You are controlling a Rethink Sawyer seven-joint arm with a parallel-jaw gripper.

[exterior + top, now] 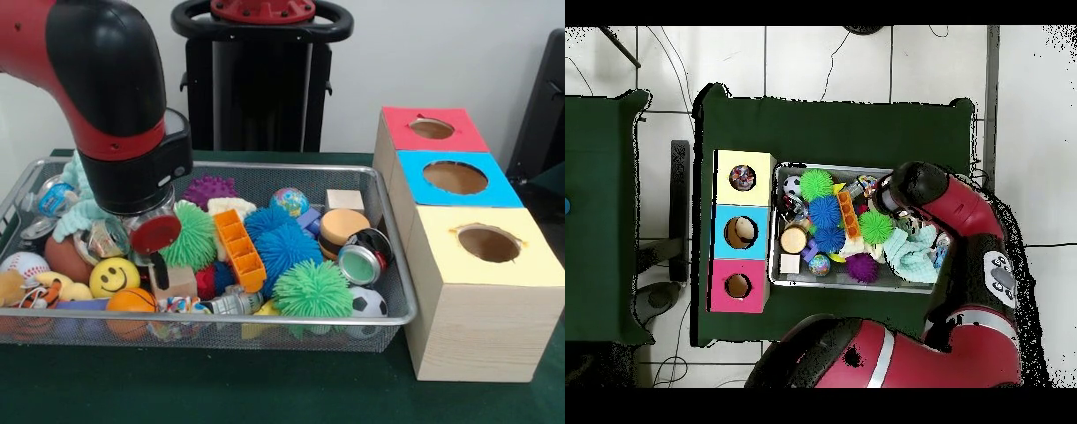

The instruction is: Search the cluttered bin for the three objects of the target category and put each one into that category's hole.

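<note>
A wire mesh bin (402, 305) holds a heap of toys. Among them are green spiky balls (311, 288), a blue spiky ball (284, 247), a purple spiky ball (208, 188), a yellow smiley ball (114, 276), a baseball (24, 263), a small basketball (131, 301), a soccer ball (367, 304) and a globe ball (290, 201). My gripper (160, 265) reaches down into the bin's left part, just right of the smiley ball, over a wooden block (177, 283). The arm's wrist (905, 190) hides it in the overhead view.
Three wooden boxes stand in a row right of the bin: red top (431, 129), blue top (455, 177), yellow top (488, 244), each with a round hole. The yellow box's hole (742, 178) shows something mottled inside. An orange ridged block (239, 248) lies mid-bin, and round tins (362, 261) lie in the bin's right part.
</note>
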